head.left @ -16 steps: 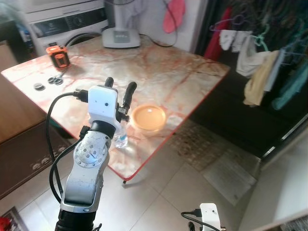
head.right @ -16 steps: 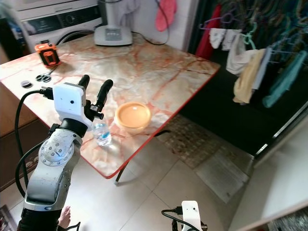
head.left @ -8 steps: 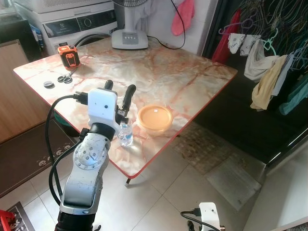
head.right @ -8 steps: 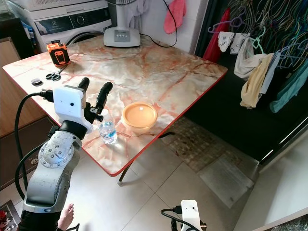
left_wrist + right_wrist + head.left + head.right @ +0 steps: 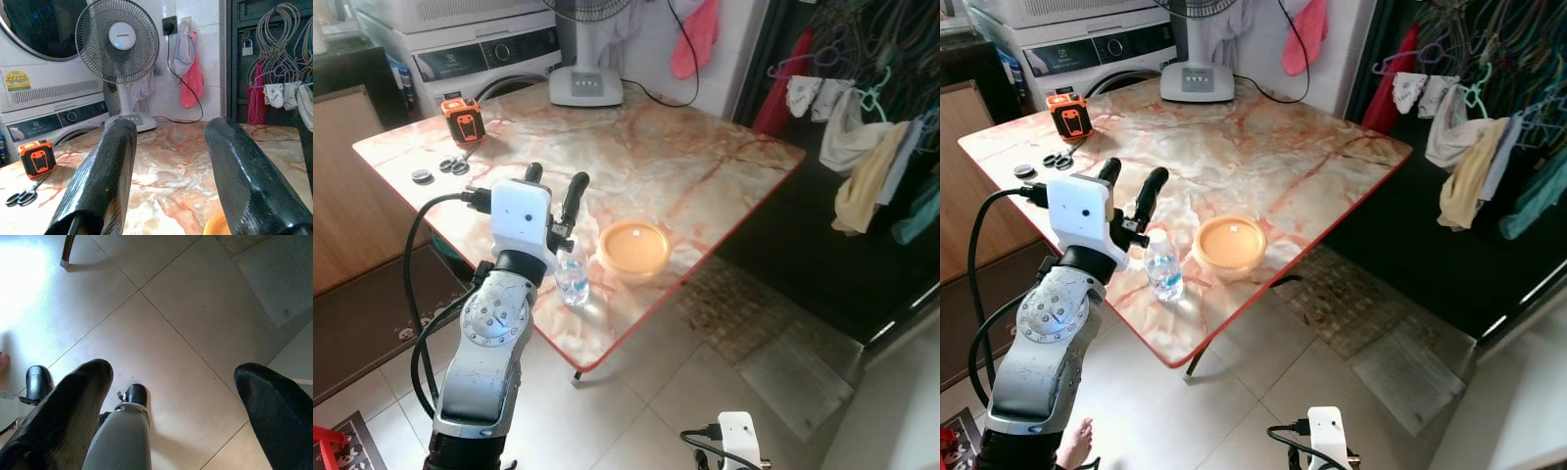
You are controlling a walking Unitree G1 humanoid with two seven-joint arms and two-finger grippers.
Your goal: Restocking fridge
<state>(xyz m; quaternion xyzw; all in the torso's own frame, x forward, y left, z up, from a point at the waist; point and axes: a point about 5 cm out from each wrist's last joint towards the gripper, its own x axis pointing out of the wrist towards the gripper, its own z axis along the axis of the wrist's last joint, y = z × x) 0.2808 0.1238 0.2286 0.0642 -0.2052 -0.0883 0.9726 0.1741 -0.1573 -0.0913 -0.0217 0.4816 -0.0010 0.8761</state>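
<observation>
Left gripper [image 5: 1128, 186] raised in the left centre of the frame, black fingers spread wide, holding nothing; tips over the near edge of the pink-veined marble table with red rim [image 5: 1263, 147]. Small clear plastic water bottle [image 5: 1163, 265] stands upright on the table just beside and below the fingers, on their right, not touching. Round orange lidded bowl [image 5: 1229, 245] near the bottle, further right. Orange-black tape measure [image 5: 1067, 115] and scissors [image 5: 1060, 160] upper left, close together. White fan [image 5: 119, 41] at the far edge. Right gripper [image 5: 171, 396] hangs over the pale tiled floor [image 5: 186, 308], fingers wide apart, empty
</observation>
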